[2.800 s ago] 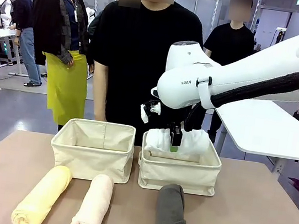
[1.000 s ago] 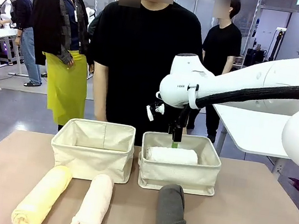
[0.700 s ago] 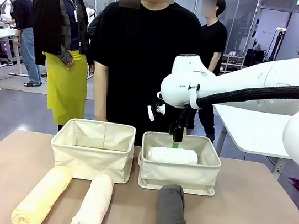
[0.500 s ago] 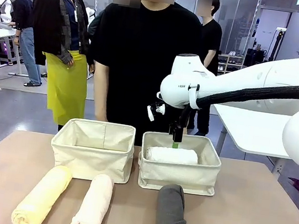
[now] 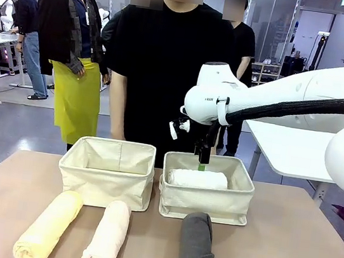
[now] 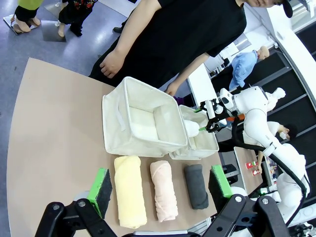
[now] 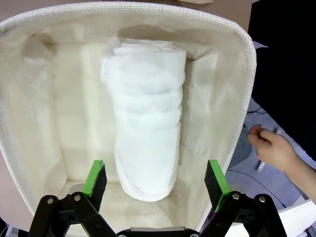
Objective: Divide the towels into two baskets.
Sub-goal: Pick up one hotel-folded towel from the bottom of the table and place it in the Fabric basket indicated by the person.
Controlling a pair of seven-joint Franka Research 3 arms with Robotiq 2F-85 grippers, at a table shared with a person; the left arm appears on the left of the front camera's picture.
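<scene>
Above the right basket (image 5: 212, 205), my right gripper (image 5: 201, 164) hangs spread wide over the white towel (image 5: 196, 178) lying inside, with the grey towel (image 5: 196, 254) at the basket's 6 o'clock, long axis 12–6, nearest my arm.

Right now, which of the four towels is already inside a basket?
The white towel, lying in the right basket; the yellow towel, pink towel and grey towel lie out on the table.

- The rolled terry towels are showing plain colours: pale yellow towel (image 5: 48, 227), pale pink towel (image 5: 106, 236), dark grey towel (image 5: 197, 248), white towel (image 5: 197, 178).
- The left rectangular canvas basket (image 5: 105, 187) and right rectangular canvas basket (image 5: 205, 203) are showing plain cream.
</scene>
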